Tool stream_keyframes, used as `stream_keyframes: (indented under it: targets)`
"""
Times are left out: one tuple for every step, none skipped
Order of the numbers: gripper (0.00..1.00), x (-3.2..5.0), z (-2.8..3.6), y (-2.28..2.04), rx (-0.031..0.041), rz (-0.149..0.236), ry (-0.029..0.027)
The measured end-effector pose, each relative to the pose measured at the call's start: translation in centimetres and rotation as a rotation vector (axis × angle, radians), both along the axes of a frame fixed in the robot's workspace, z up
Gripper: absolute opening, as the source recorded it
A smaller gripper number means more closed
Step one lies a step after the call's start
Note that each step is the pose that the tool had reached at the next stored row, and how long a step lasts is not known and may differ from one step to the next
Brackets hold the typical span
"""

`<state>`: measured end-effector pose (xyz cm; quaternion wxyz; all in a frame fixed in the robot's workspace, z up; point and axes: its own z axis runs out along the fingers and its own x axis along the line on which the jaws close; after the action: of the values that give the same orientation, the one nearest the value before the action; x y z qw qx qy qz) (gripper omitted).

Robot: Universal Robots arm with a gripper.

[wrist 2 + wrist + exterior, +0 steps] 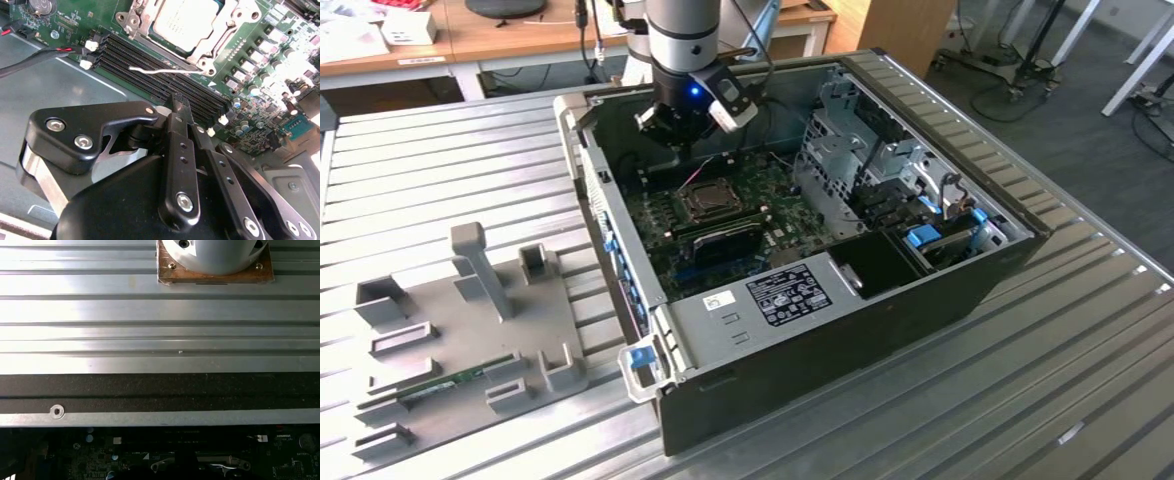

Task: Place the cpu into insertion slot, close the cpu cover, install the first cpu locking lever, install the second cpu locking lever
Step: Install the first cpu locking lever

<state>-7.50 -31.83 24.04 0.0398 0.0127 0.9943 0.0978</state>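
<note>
The small flat square cpu with a silver-grey metal top [192,22] sits in the square dark-framed insertion slot [708,201] of the green motherboard [774,215]. The thin silver-metal cpu cover [218,47] lies down around the chip, which shows through its window. A thin silver wire lever [167,70] angles away from the socket's edge, its free end out over the long black memory slots [200,102].

The black two-fingered tool [181,106] hangs over those memory slots, clear of the cpu. Its fingers are pressed together and hold nothing. In the exterior view the tool [680,128] hangs inside the open black-and-grey computer case [961,290].

A black-and-white label [787,292] is stuck on the grey shroud beside the board; its print is too small to read.

The case stands on a ribbed metal tabletop [440,170]. At the exterior view's left a grey slotted fixture [467,330] carries a narrow green memory stick [454,382].
</note>
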Motion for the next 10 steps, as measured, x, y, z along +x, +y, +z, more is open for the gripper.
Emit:
stream_keyframes:
  targets:
    - [0.10,0.01,-0.01,0.00,0.0000,0.000,0.0000]
    - [0.10,0.03,-0.03,0.00,0.0002,0.000,-0.0001]
    - [0.10,0.06,-0.05,0.00,0.0002,0.000,0.0000]
    - [0.10,0.09,-0.08,0.00,0.0002,0.000,-0.0001]
    - [0.10,0.14,-0.10,0.00,0.0000,0.000,0.0000]
    - [0.10,0.19,-0.12,0.00,0.0001,0.000,0.0000]
    - [0.10,0.23,-0.16,0.00,0.0001,0.000,0.0000]
    - [0.10,0.25,-0.20,0.00,0.0002,0.000,-0.0001]
    - [0.10,0.25,-0.22,0.00,0.0001,0.000,0.0000]
    - [0.10,0.25,-0.21,0.00,-0.0001,0.000,0.0001]
